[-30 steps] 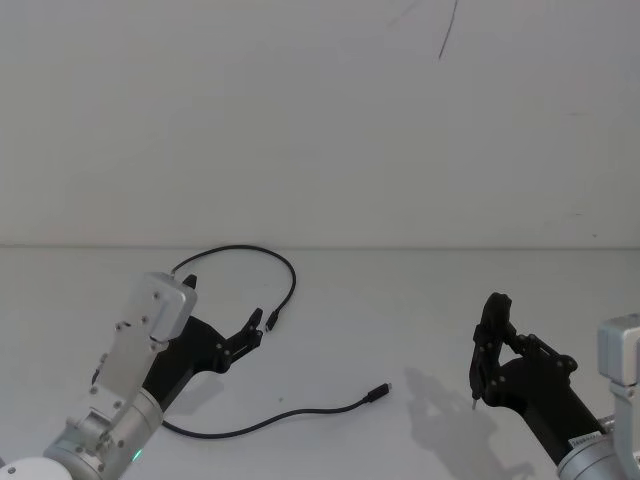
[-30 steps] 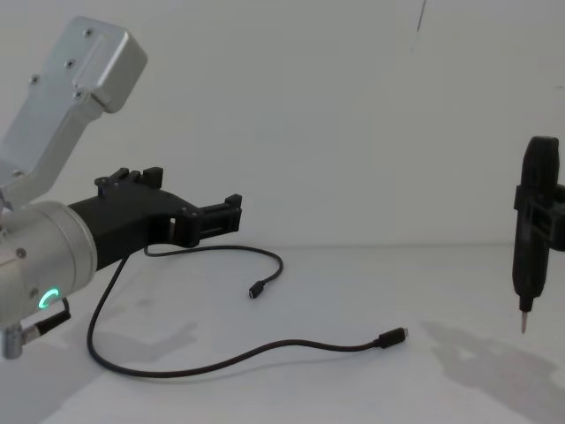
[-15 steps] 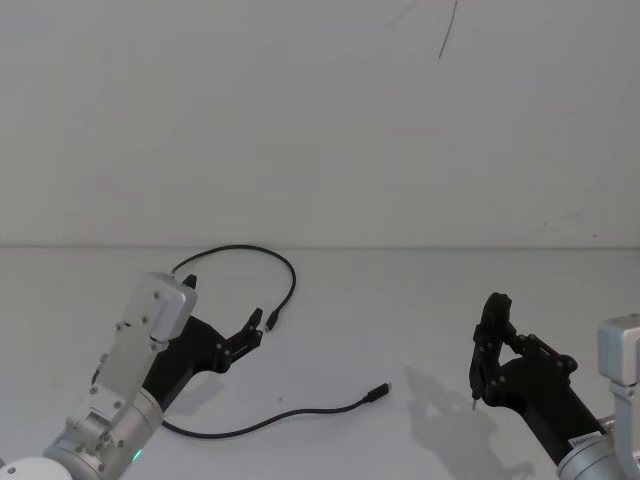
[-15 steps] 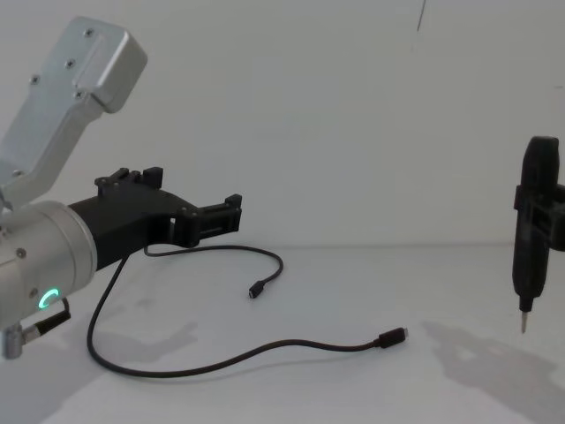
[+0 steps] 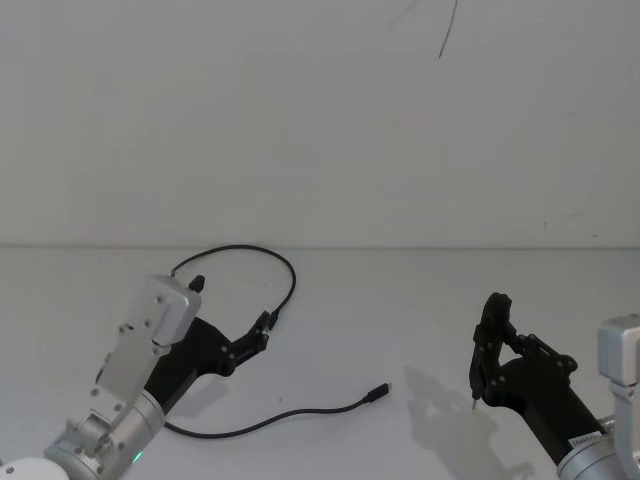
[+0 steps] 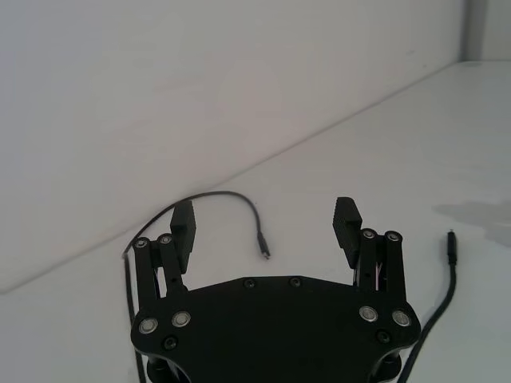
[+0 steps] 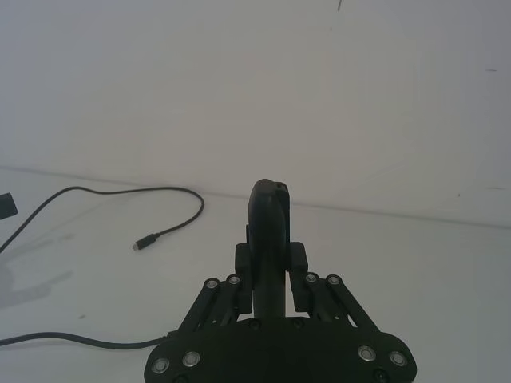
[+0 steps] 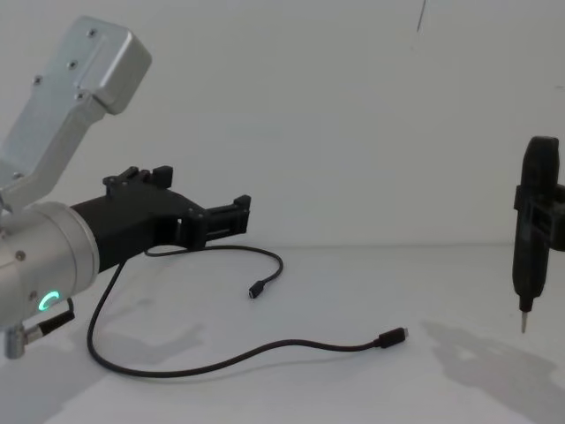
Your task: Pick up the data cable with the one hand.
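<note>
L gripper [image 6: 264, 219] hovers low over the tabletop [image 5: 400, 300], jaws spread wide, nothing between them. The data cable [image 8: 309, 344] lies slack on the tabletop. One plug sits just ahead of and below the jaws, the cord curls back beneath them, and the other plug is well off toward the R gripper [image 7: 270, 259], parked w/ jaws pinching a pen tool [image 7: 267, 211]. Cable looks light, floppy, v. thin, so prob. slips a loose pinch. Best hold: cord just behind the near plug.

Showing a white table [image 5: 420, 290] meeting a plain white wall [image 5: 300, 130], a thin dark streak [image 5: 447, 30] slanting down near the wall's top, and a dark pen-shaped tool [image 8: 527, 265] hanging tip-down above the table's right side.
</note>
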You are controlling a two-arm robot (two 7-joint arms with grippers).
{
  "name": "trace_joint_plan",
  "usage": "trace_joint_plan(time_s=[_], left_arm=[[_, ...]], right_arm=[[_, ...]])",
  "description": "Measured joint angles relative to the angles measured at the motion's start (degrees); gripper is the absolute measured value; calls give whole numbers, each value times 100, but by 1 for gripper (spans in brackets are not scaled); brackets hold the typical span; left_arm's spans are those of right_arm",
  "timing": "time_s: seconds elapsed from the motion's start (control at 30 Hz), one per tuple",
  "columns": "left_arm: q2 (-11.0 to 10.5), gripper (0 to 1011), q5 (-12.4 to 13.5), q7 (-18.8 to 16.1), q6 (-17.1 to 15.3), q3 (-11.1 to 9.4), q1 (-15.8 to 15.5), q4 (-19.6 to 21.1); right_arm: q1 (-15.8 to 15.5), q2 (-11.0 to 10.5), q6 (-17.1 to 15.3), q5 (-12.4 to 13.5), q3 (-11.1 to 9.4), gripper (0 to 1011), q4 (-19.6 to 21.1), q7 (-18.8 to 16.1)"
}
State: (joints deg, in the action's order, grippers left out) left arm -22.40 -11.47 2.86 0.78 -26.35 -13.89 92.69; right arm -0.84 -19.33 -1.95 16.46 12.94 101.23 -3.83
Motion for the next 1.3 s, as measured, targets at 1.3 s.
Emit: trace_joint_plan(time_s=[1.3], left_arm=[[-756, 1001, -721, 2720, 100, -250, -540, -658]], right_arm=[[0, 0, 0, 0, 0, 269, 0, 0]])
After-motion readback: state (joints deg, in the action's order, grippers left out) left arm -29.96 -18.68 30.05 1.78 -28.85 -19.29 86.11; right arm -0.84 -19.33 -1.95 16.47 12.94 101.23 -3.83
